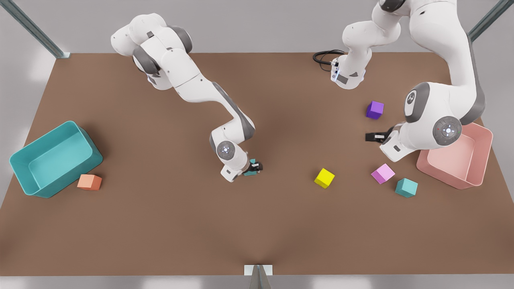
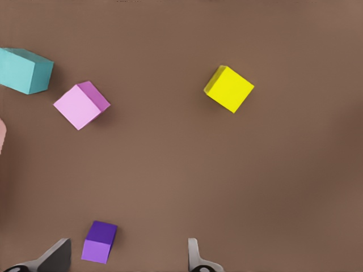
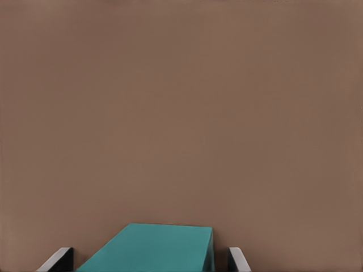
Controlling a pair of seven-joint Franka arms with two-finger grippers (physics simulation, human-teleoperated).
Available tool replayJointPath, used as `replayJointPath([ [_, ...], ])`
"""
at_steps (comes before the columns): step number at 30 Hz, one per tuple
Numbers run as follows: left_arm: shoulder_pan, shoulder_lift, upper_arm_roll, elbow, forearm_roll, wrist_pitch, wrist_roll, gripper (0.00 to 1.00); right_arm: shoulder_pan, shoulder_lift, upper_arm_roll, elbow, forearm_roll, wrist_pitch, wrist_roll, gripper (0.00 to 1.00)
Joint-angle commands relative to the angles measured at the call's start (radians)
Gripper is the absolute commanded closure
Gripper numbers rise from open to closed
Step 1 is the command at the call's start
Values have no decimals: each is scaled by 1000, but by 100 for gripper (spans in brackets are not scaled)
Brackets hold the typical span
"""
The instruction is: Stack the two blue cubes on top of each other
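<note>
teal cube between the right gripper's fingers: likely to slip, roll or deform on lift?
The teal cube sits between the right gripper's fingers, flat-faced with crisp edges: probably rigid, unlikely to roll. Its matte surface suggests decent grip. Small, so likely light.

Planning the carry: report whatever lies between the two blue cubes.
The yellow cube lies on the straight path from the blue cube at the right gripper to the second blue cube; the pink cube sits beside that one. The left gripper waits, open, by the purple cube.
</note>
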State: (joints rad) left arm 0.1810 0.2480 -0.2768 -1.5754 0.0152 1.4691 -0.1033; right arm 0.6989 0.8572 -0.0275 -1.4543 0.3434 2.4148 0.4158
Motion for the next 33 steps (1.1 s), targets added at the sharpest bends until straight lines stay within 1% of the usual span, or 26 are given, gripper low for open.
replayJointPath([
  [1, 80, 63, 1, 11, 61, 171, -32, 0, -4, -1, 0, 0, -7, 47, 390, 0],
  [2, 89, 102, 1, 9, 120, 206, -10, 0, -6, -3, 0, 0, -7, 44, 390, 0],
  [3, 104, 120, 31, -14, 115, 278, 109, 0, -7, -6, 0, -3, -7, 41, 388, 0],
  [5, 103, 189, 136, -29, 92, 405, 405, 0, -12, -12, 0, -12, -7, 38, 380, 0],
  [6, 103, 198, 174, -89, 92, 534, 519, 0, -16, -18, 0, -20, -7, 38, 379, 0],
  [7, 103, 237, 212, -91, 91, 606, 626, 0, -21, -20, 0, -21, -7, 38, 373, 0],
  [10, 112, 275, 240, -91, 91, 620, 767, 0, -47, -36, 1, -21, -6, 32, 360, 0],
  [13, 123, 301, 240, -89, 95, 672, 797, 0, -82, -50, 1, -20, -6, 30, 348, 0],
  [14, 126, 313, 240, -91, 95, 672, 876, 0, -99, -58, 1, -21, -6, 23, 333, 0],
  [15, 127, 316, 240, -91, 95, 672, 988, 0, -139, -73, 1, -20, -6, -43, 266, 0],
  [16, 127, 323, 240, -91, 95, 672, 1057, 0, -194, -96, 1, -18, -6, -156, 166, 0],
  [18, 121, 330, 240, -89, 98, 728, 1059, 0, -364, -125, -2, -6, -10, -442, -84, 0],
  [19, 121, 338, 240, -91, 98, 749, 1057, 0, -455, -125, -6, 40, -105, -571, -196, 0],
  [20, 118, 346, 240, -91, 98, 758, 1057, 0, -525, -125, -5, 84, -257, -626, -354, 0],
  [21, 115, 355, 240, -91, 92, 758, 1056, 0, -598, -159, -6, 98, -328, -658, -590, 0],
  [22, 109, 358, 240, -91, 92, 758, 1056, 0, -607, -230, -6, 97, -376, -738, -618, 0],
  [23, 101, 364, 240, -89, 92, 760, 1056, 0, -604, -317, -11, 94, -386, -858, -580, 0],
  [24, 98, 367, 240, -89, 95, 760, 1056, 0, -593, -388, -9, 81, -409, -930, -517, 0],
  [25, 98, 382, 240, -87, 95, 761, 1054, 0, -576, -495, -3, -3, -408, -968, -422, 0],
  [26, 98, 395, 240, -87, 92, 810, 1054, 0, -576, -555, -2, -58, -397, -962, -404, 0],
  [30, 100, 430, 240, -84, 97, 818, 1054, 0, -535, -626, 0, -71, -428, -936, -405, 0],
  [33, 101, 448, 254, -84, 97, 843, 1054, 0, -536, -682, -2, -136, -429, -907, -405, 0],
])
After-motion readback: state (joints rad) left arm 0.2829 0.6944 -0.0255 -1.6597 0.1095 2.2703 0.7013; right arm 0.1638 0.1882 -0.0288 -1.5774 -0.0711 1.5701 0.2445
